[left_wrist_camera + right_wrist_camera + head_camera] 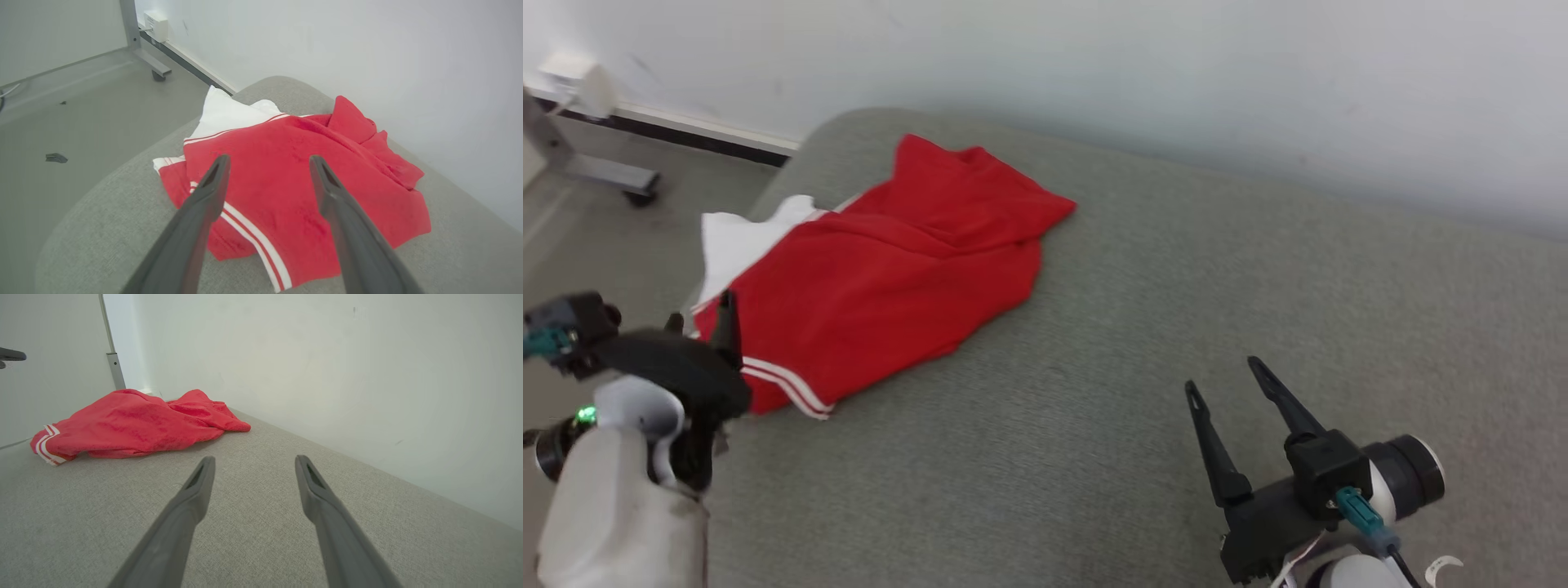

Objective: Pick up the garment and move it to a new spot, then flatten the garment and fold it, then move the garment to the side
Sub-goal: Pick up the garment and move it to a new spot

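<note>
Left claw [268, 159] and right claw [1222, 373] each hover, jaws wide.

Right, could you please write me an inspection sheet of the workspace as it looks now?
Surface: grey fabric cushion, rounded at its far left corner.
Job's things: red garment with white stripes and a white part, crumpled, unfolded, near that corner.
Clutter: nothing seen on the cushion; small dark scrap on the floor.
Grippers: left gripper open, fingers over the garment's striped edge, contact unclear; right gripper open above bare cushion, apart from the garment.
Cables: teal plug with a dark lead at the right wrist.
Surroundings: white wall, wheeled metal stand leg, white box on the wall.
</note>
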### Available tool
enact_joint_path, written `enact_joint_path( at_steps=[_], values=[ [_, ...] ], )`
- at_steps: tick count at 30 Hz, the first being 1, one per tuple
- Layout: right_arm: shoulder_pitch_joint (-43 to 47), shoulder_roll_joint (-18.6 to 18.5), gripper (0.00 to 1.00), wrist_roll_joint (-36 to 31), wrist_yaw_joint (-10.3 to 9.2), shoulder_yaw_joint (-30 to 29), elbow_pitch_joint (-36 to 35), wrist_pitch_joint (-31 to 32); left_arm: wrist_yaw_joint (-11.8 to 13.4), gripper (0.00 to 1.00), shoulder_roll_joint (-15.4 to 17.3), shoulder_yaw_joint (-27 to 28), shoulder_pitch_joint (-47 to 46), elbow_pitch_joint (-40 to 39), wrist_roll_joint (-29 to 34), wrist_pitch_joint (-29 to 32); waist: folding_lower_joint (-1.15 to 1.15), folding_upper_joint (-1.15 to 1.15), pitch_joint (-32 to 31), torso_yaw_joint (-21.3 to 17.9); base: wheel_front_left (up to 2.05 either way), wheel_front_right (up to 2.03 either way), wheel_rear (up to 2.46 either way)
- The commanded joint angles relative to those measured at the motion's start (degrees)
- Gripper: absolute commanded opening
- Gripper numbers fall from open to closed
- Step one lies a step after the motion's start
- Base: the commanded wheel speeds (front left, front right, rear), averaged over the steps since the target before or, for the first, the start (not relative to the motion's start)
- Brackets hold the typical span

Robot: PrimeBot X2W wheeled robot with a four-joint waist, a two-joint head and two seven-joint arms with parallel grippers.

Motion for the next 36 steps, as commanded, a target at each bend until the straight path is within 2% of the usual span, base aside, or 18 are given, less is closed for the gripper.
enact_joint_path(
  at_steps=[1,8,19,21,22,27,32,36],
  values=[
    [-0.92,-0.19,1.00,-0.33,0.05,0.49,-0.43,0.15,-0.50,1.00,0.41,0.18,-2.21,1.17,-1.38,1.87,-0.01,0.00,10.73,-10.92,0.00,0.00,0.00],
    [-2.25,-0.16,1.00,0.40,0.05,2.06,-2.34,0.18,-0.53,1.00,2.96,1.10,-9.44,4.91,-4.68,9.78,-0.01,0.00,15.70,-16.38,0.00,0.00,0.00],
    [-3.02,-0.13,1.00,1.15,0.05,2.23,-2.01,-0.94,6.59,1.00,5.59,0.39,-11.70,7.95,-3.05,17.93,-0.01,0.00,17.47,-19.55,0.00,0.00,0.00],
    [-2.82,-0.13,1.00,1.65,0.05,2.12,-1.62,-1.21,7.47,0.28,5.90,-0.43,-11.00,7.75,-2.01,18.48,-0.01,0.00,16.88,-19.67,0.00,0.00,0.00],
    [-2.64,-0.13,1.00,1.82,0.05,2.11,-1.41,-1.38,7.36,0.00,5.97,-0.68,-10.68,7.48,-1.88,18.70,-0.01,0.00,16.54,-19.65,0.00,0.00,0.00],
    [-1.58,-0.13,1.00,2.83,0.05,2.03,-0.27,-1.96,6.76,0.00,7.10,-1.64,-9.80,4.55,-1.44,19.95,-0.01,0.00,13.90,-18.65,0.00,0.00,0.00],
    [-0.87,-0.13,1.00,4.30,0.05,1.88,1.11,-2.94,6.04,0.00,9.91,-2.29,-10.15,-0.52,-0.69,21.21,-0.01,0.00,10.26,-17.08,0.00,0.00,0.00],
    [-0.15,-0.13,1.00,5.91,0.05,1.51,2.62,-3.83,4.33,0.00,11.55,-3.64,-10.74,-6.03,-0.16,23.26,-0.01,0.00,6.73,-15.85,0.00,0.00,0.00]
  ],
)
